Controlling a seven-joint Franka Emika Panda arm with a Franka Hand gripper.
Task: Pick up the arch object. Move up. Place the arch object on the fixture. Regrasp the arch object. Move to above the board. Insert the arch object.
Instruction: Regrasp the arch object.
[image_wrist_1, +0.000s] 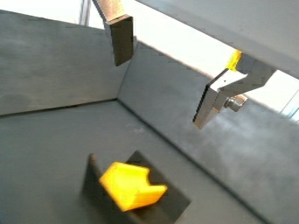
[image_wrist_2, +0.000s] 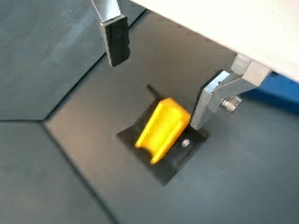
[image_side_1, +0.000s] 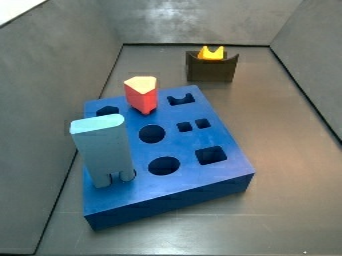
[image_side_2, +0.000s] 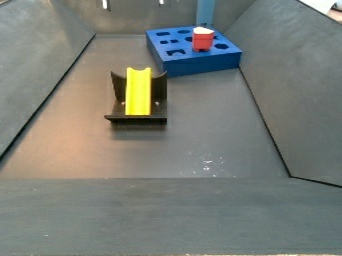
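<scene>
The yellow arch object (image_side_2: 138, 92) lies in the recess of the dark fixture (image_side_2: 134, 121) on the grey floor. It shows in both side views, as the arch object (image_side_1: 210, 52) on the fixture (image_side_1: 214, 70). My gripper (image_wrist_2: 159, 94) hangs open above it with nothing between the fingers. In both wrist views the arch object (image_wrist_1: 131, 185) (image_wrist_2: 162, 129) sits below the fingertips, apart from them, on the fixture (image_wrist_1: 176, 206) (image_wrist_2: 176, 163). The blue board (image_side_1: 201, 182) (image_side_2: 181, 63) with its shaped holes stands away from the fixture. I cannot make out the gripper in the side views.
A cream-topped red peg (image_side_1: 140, 93) (image_side_2: 202, 38) and a tall light-blue block (image_side_1: 100, 150) stand in the board. Sloping grey walls (image_side_2: 54, 90) enclose the floor on all sides. A corner of the board (image_wrist_2: 281, 92) shows in a wrist view.
</scene>
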